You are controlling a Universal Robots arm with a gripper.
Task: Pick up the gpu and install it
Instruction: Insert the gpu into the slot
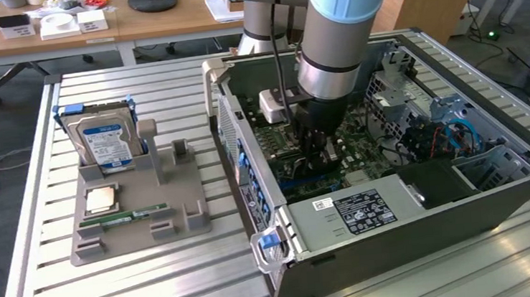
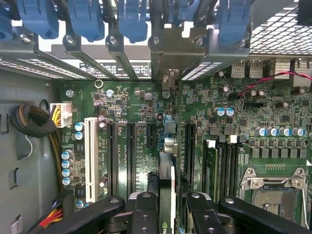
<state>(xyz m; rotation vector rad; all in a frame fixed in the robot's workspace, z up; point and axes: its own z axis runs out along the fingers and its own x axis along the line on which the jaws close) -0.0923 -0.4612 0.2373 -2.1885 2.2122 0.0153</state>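
the thin dark gpu [image 2: 166, 180], seen edge-on, stands upright inside the open computer case [image 1: 399, 245], fingers [image 2: 199, 214] clamped on it, over the long black slots [image 2: 130, 156] of the green motherboard [image 2: 273, 112]; blue latches [image 2: 131, 17] line the case wall.

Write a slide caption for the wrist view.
Black gripper holds thin dark gpu card edge-on over the green motherboard.

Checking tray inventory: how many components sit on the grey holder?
3: hard drive upright at the far end, square chip flat before it, RAM stick nearest the camera; none seems hidden.
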